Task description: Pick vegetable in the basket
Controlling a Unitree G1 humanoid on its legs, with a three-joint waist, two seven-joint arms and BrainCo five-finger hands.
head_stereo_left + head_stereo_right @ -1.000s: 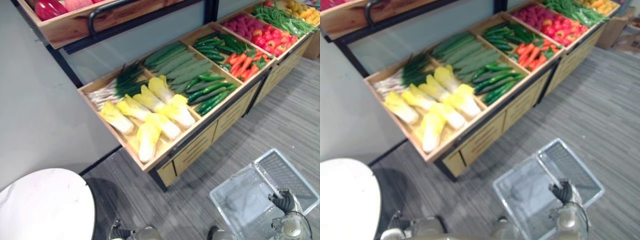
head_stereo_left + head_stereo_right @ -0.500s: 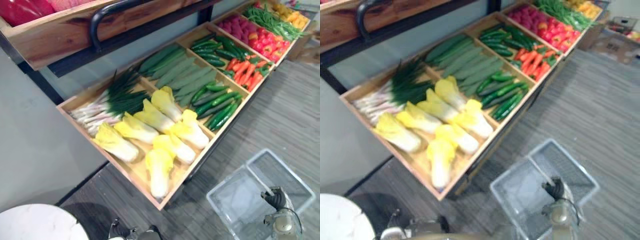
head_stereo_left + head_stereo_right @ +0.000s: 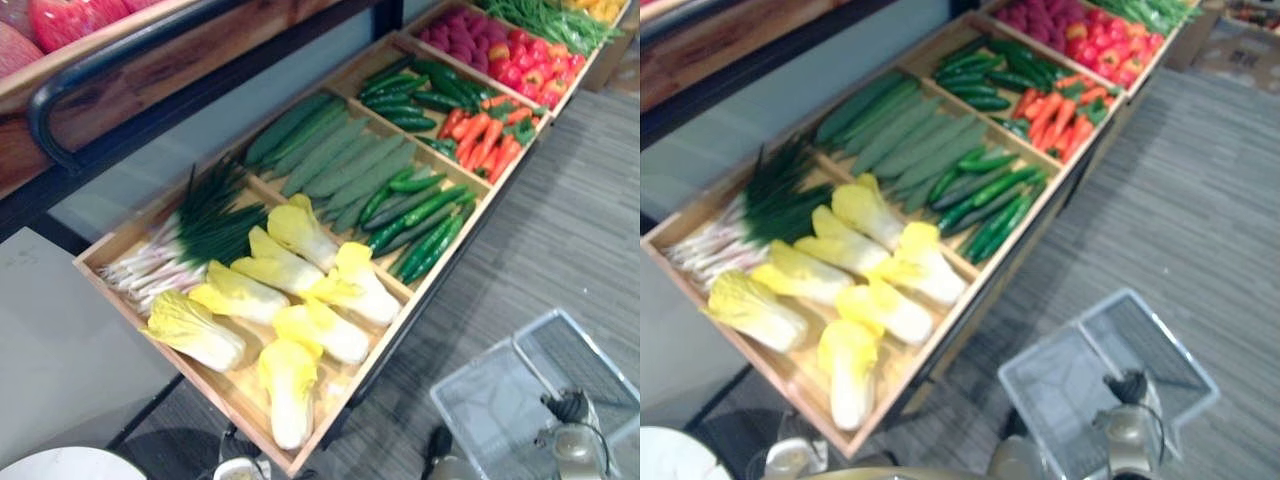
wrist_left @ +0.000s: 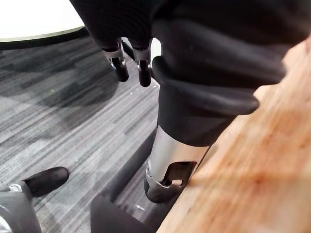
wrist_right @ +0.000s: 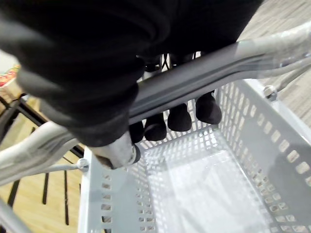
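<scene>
Basket (image 5: 286, 155): empty, handle clenched in right hand (image 5: 179, 118) fingers. Cabbages (image 3: 320, 330): in wooden tray (image 3: 110, 245), well left of basket, unpicked. Left hand (image 4: 119, 65): fingers relaxed, holding nothing. Risk: a bulky cabbage likely slips from a shallow grasp; basket may knock tray.

Camera view shifts and closes in on wooden tray (image 3: 225, 395). Cabbages (image 3: 300, 300) now show larger, at lower centre of frame; tray corner reaches bottom edge. Round white table (image 3: 70, 466) shrinks to sliver at bottom left corner. Black rail (image 3: 100, 65) of upper shelf crosses upper left. Basket (image 3: 480, 400) shows further toward lower right corner, partly cut off.
</scene>
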